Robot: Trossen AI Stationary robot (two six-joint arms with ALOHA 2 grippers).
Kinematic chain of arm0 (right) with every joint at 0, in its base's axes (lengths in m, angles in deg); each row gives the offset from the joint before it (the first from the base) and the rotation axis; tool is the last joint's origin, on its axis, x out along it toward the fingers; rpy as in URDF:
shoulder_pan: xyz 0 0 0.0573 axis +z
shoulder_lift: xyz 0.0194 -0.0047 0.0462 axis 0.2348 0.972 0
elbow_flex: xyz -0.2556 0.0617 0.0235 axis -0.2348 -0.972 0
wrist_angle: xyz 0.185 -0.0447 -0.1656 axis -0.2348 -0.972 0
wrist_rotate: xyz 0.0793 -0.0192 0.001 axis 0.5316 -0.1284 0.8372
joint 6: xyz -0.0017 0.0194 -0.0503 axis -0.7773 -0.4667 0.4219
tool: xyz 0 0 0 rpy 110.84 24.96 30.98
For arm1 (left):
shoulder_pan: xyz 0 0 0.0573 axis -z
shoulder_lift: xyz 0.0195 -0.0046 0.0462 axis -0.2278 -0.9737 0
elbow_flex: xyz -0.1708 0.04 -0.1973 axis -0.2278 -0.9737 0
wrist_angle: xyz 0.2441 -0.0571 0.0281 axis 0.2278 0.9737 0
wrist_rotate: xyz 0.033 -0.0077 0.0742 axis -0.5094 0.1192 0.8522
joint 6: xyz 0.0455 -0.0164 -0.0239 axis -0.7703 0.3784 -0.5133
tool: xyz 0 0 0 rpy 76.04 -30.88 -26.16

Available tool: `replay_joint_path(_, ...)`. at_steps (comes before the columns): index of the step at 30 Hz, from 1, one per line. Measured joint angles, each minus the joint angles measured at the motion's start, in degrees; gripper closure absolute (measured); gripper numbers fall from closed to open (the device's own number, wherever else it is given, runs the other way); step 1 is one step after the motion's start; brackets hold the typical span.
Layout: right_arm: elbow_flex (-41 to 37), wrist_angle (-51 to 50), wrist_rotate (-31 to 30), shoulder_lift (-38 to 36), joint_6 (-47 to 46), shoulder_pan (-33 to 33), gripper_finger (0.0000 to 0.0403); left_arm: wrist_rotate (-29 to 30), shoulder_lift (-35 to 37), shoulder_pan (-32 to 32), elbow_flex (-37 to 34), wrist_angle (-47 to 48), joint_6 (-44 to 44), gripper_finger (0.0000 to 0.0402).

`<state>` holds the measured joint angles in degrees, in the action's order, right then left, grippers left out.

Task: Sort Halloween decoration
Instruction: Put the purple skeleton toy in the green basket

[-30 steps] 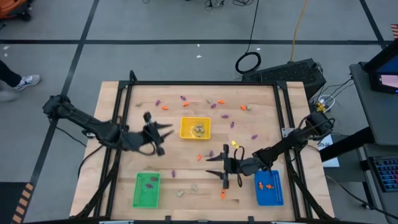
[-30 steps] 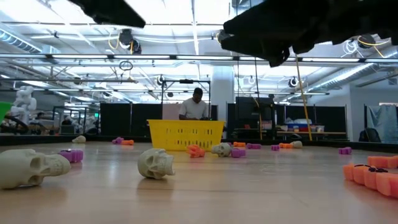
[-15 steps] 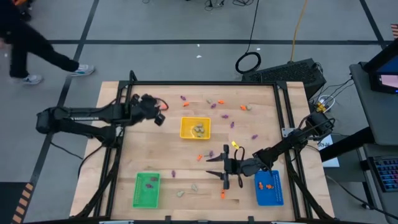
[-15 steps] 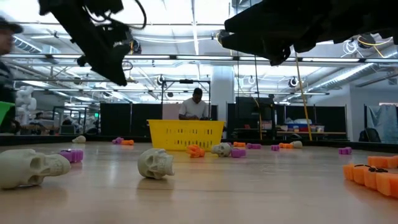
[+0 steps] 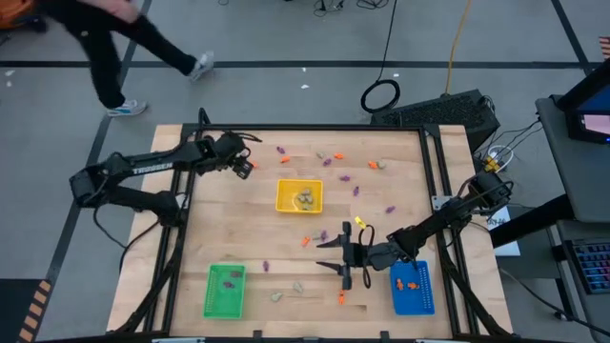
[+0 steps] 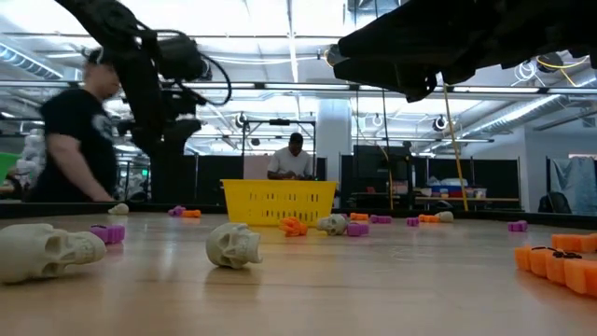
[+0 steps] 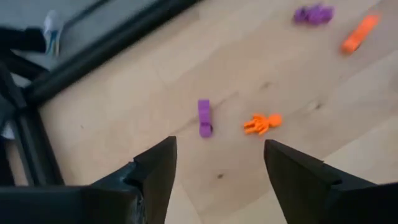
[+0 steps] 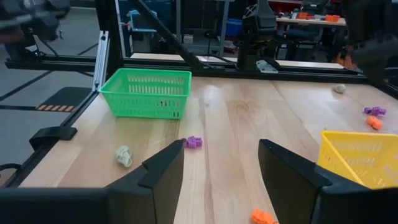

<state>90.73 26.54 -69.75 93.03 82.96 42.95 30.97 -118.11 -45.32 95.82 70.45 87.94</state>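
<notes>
Small orange, purple and pale trinkets lie scattered on the wooden table. My left gripper [image 5: 244, 166] hangs open over the far left corner. Below it lie a purple piece [image 7: 204, 118] and an orange figure [image 7: 262, 123], neither touched. My right gripper [image 5: 335, 257] stands open above the table's near middle, beside the blue tray [image 5: 412, 305], which holds orange pieces. The yellow tray [image 5: 299, 183] holds pale pieces and the green tray [image 5: 209, 291] purple ones. Two pale skulls [image 6: 233, 245] rest on the wood in the low view.
A black frame rail [image 7: 93, 53] runs along the table's edge close to my left gripper. A purple trinket [image 8: 193, 142] and a pale one [image 8: 124, 155] lie ahead of my right gripper. A person [image 5: 114, 48] walks on the floor beyond the far left corner.
My left gripper has swung from left of the yellow tray toward the table's far edge and now hangs over the far left corner. A person has walked past beyond the far left corner.
</notes>
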Motion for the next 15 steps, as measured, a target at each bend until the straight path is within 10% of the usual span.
replay_joint_path(15, 0.0, -0.44, 0.04, -0.01, 0.01, 0.0, 0.0211, -4.76, -12.33, -7.33, 0.0, -5.58, -6.18, 0.0184)
